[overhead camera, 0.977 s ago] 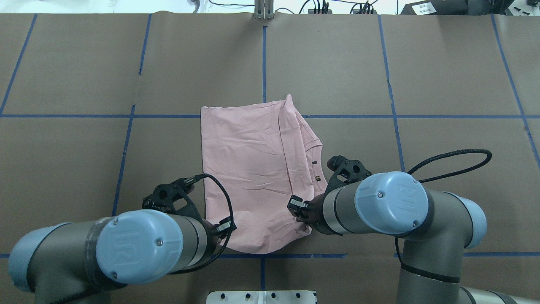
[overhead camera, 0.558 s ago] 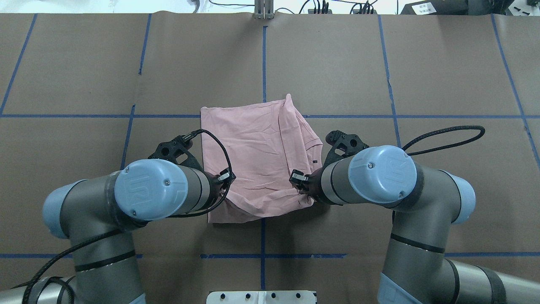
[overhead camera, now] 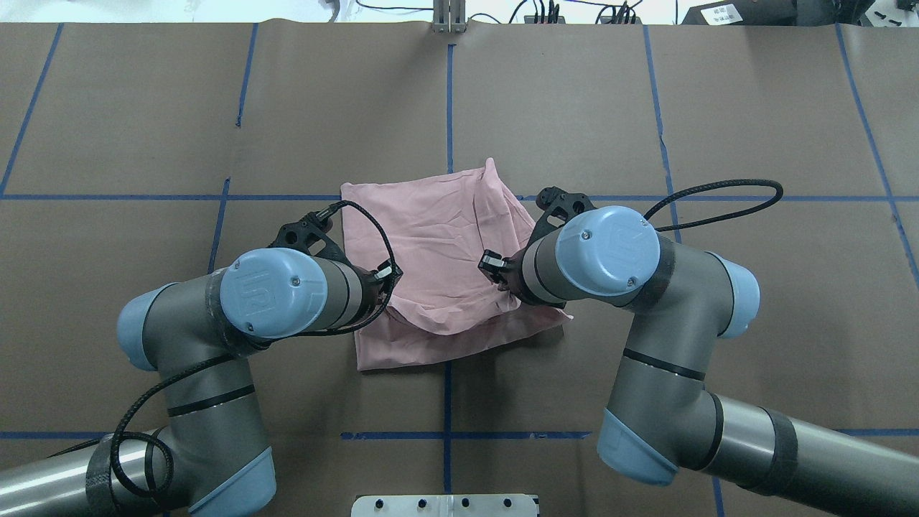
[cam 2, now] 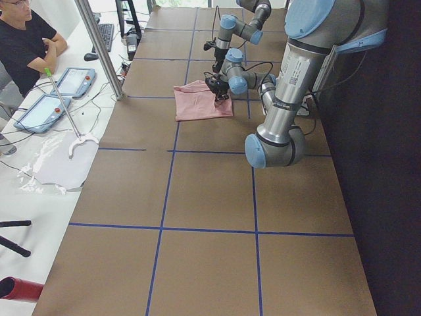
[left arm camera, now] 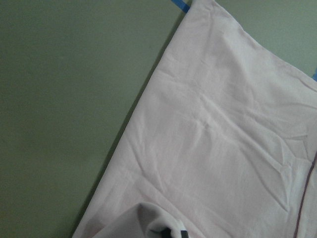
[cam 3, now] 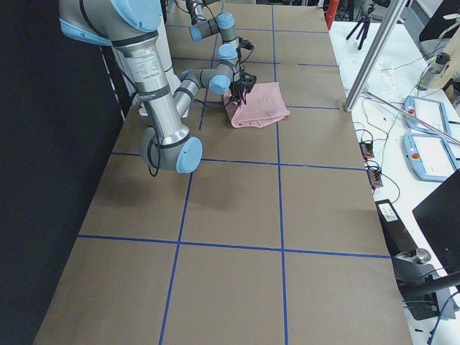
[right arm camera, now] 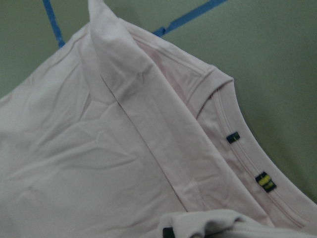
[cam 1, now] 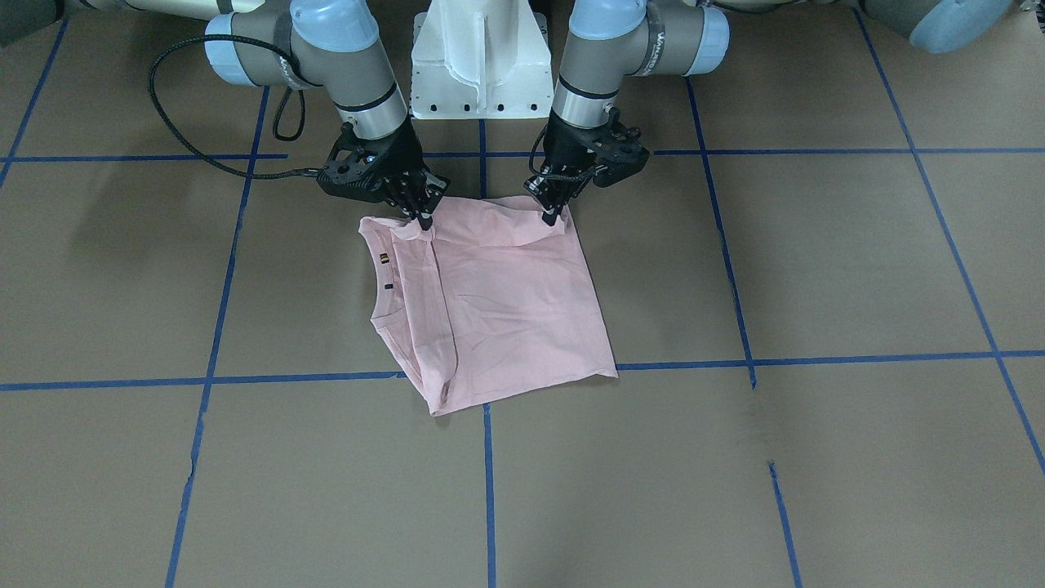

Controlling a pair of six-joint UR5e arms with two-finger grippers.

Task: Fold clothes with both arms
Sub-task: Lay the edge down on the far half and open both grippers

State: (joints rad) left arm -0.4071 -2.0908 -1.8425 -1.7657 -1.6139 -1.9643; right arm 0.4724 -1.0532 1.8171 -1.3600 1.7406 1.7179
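Both arms have pushed further out from the robot since a second ago. They have carried the near edge of the shirt (overhead camera: 438,237) up and over the rest of it, so the pink patch on the counter (overhead camera: 574,108) is now shorter front to back.

The left gripper (cam 1: 553,214) is pinched together on that lifted edge at the shirt's left side. The right gripper (cam 1: 424,220) is clamped on the same edge at the right side, beside the neckband. Between them the raised cloth sags in a shallow curve. Under it, a doubled layer lies flat, its fold line being the edge nearest the robot.

The shirt sits mid-counter, just ahead of the base (cam 1: 480,57). Its far edge runs along a blue tape line (overhead camera: 143,197), and one far corner pokes up past that line. The side facing up is plain pink and creased.

The right wrist view shows a folded-in panel with a straight edge running down the shirt. Beside it is the ribbed neckband, which carries a small black tag (right arm camera: 233,137) and a yellow-and-black label (right arm camera: 265,181).

In the left side view, a person (cam 2: 26,39) sits past the counter's far edge with arms folded.
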